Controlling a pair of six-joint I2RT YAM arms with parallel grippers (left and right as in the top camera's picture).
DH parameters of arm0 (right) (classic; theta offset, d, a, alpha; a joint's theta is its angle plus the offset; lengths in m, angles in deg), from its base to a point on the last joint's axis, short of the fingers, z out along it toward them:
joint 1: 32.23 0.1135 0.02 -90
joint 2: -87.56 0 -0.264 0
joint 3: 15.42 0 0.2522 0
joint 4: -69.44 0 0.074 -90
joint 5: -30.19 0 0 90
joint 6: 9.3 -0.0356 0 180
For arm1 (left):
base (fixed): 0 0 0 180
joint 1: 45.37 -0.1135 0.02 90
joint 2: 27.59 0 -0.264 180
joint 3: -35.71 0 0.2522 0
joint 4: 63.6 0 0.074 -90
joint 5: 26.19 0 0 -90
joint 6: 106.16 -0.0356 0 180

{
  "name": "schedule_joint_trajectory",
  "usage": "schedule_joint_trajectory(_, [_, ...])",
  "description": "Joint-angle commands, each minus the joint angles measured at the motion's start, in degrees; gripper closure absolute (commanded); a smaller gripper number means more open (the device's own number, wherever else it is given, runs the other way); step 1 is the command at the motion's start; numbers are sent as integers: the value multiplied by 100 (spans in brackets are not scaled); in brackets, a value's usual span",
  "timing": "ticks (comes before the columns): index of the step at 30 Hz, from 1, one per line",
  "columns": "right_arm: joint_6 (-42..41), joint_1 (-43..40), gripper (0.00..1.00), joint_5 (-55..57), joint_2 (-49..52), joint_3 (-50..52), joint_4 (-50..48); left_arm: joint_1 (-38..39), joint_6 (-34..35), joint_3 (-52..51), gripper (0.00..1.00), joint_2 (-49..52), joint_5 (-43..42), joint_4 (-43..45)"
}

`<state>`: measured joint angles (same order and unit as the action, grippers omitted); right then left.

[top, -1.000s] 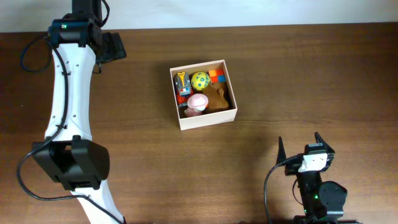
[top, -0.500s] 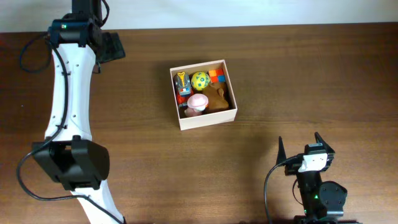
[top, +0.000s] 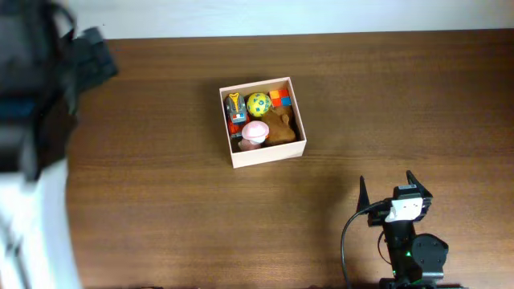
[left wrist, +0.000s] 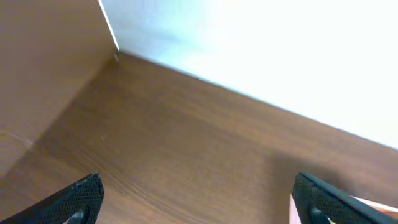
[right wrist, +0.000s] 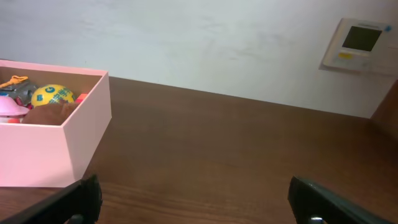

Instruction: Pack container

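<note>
Packing is looking basically done: the container is sitting near the middle of the table, a bit toward the far edge, and it is already holding a yellow ball, a pink toy, a brown toy, orange and red blocks and a small toy car

No loose toys are showing anywhere on the wood, so I'm judging nothing is left to load; at most the arms are finishing their retreat

The right gripper is parked at the near edge, well apart from the box, jaws standing wide and holding nothing; its wrist view is looking past the fingers at the container's pale wall, with the ball peeking over the rim

The left gripper is also spread wide and empty, and its camera is seeing bare table, white wall and a corner of the container

Versus the earlier overhead shots: the left arm is now smearing into a big blur at the left edge and filling far more of the frame, so it is swinging up toward the camera, and its dark gripper end is sitting further left than before. The right arm is holding the same pose, and the container and contents are lying exactly as they were
</note>
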<state>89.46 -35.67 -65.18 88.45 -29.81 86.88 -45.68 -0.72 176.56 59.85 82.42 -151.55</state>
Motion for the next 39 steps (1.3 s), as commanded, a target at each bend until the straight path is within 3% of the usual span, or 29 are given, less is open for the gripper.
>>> schedule_joint_trajectory(1, [-70, -7, 1, 92, -70, 31, 42, -7, -94, -251, 1, -516, 87, -61])
schedule_joint_trajectory(7, [-70, -7, 1, 94, -70, 31, 42, -7, -92, -1744, 1, -1882, 76, 588])
schedule_joint_trajectory(16, [-70, -7, 1, 94, -70, 31, 42, -9, -94, -5925, 1, -4328, 22, 3641])
schedule_joint_trajectory(21, [-70, -7, 1, 92, -70, 31, 42, -9, -92, -7681, 1, -5202, -188, 5154])
schedule_joint_trajectory(31, [-70, -7, 1, 92, -70, 31, 42, -7, -92, -9715, 1, -6175, -348, 6789])
schedule_joint_trajectory(39, [-70, -7, 1, 92, -70, 31, 42, -7, -92, -10544, 1, -7036, -431, 7069])
